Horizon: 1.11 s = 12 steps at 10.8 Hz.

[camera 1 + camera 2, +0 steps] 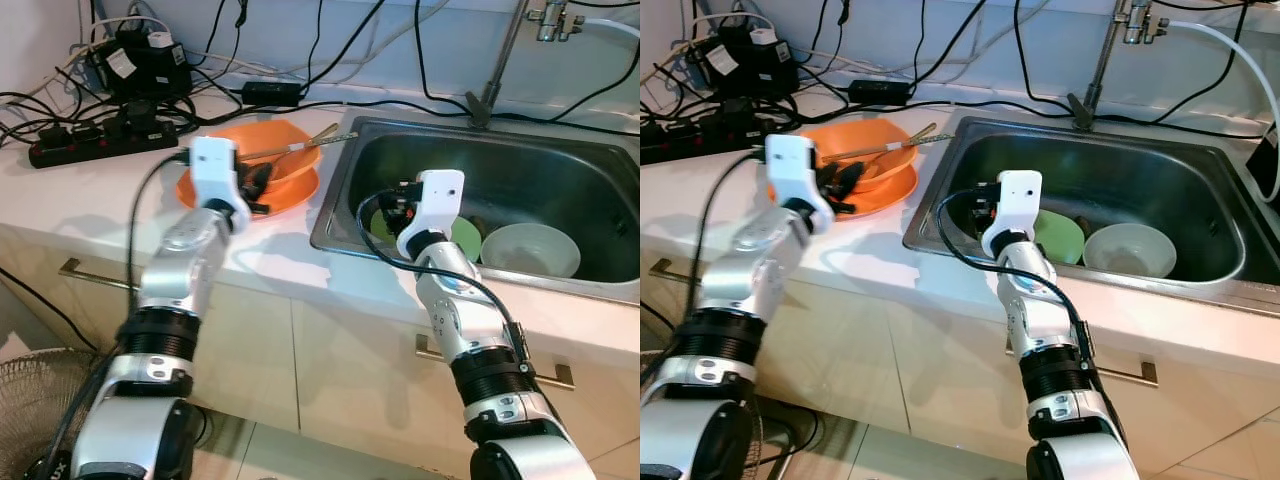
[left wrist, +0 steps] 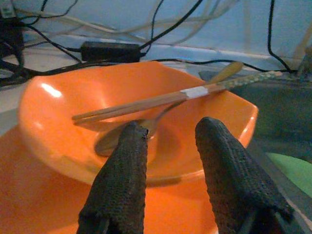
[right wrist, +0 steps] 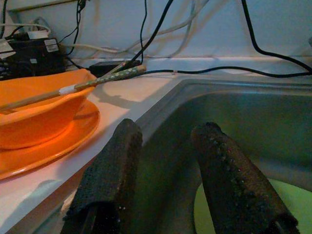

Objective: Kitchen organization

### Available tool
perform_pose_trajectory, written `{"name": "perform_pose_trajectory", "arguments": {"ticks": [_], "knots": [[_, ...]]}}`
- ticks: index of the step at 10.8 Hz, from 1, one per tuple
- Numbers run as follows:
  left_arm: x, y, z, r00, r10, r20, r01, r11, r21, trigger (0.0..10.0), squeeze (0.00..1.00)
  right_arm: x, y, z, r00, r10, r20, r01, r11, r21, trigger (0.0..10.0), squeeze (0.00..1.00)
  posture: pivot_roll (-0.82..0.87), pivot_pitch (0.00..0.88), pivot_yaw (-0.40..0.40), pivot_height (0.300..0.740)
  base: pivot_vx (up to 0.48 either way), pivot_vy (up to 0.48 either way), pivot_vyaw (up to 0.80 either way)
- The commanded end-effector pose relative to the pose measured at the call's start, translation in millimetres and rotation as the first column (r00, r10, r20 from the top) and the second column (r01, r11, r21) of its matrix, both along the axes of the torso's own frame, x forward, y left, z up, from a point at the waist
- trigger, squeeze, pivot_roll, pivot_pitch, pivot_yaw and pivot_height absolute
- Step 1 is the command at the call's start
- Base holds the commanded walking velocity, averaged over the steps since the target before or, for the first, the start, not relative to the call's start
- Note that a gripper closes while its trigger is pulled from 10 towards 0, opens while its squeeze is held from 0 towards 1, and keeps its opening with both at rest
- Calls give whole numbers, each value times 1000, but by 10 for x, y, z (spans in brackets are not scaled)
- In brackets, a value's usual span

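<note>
Two grippers work over a white counter (image 1: 90,195) with a steel sink (image 1: 560,165) and cables along the wall; the left gripper (image 2: 168,146), fingers parted and empty, hovers at the orange bowl (image 2: 97,97) holding chopsticks (image 2: 161,100) and a spoon (image 2: 122,136), on an orange plate (image 1: 300,192). Right gripper (image 3: 165,146), spread and empty, hangs at the sink's edge near a green plate (image 1: 1065,235) and a white bowl (image 1: 1130,250).

Both arms are silver metal with black ribbed rings at the joints and a white boxy wrist block, a thin black cable loops along each forearm, and the left hand (image 2: 170,170) and right hand (image 3: 168,170) each have two long, rough-textured black fingers.
</note>
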State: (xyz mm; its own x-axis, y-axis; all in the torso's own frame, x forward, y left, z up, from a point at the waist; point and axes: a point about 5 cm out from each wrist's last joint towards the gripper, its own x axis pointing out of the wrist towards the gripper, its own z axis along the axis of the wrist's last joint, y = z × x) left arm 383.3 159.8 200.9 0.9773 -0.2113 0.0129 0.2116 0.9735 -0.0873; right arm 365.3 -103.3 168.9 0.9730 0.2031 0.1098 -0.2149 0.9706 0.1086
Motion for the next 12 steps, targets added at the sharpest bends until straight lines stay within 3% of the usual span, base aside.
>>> {"name": "perform_pose_trajectory", "arguments": {"ticks": [1,5,8,10,12], "knots": [[-10,76,-10,1000,28,-5,-28,1000,6,10000,0,29,-9,66,1000,-7,16,7,1000,8,10000,0,167,24,-5,740,0,0,0],[-43,245,-30,997,73,-17,-72,997,26,10000,0,35,-15,67,1000,-5,15,5,1000,6,10000,0,170,23,-9,740,0,0,0],[-44,261,-29,997,77,-16,-77,997,29,10000,0,35,-15,67,1000,-5,15,5,1000,7,10000,0,170,23,-9,740,0,0,0],[-5,449,85,993,118,8,-118,991,69,10000,0,36,-9,62,1000,-6,13,5,1000,5,10000,0,170,20,-8,740,0,0,0],[20,518,124,991,130,11,-131,987,96,10000,0,37,-21,59,1000,-10,12,10,1000,5,10000,0,168,22,-6,740,0,0,0]]}}
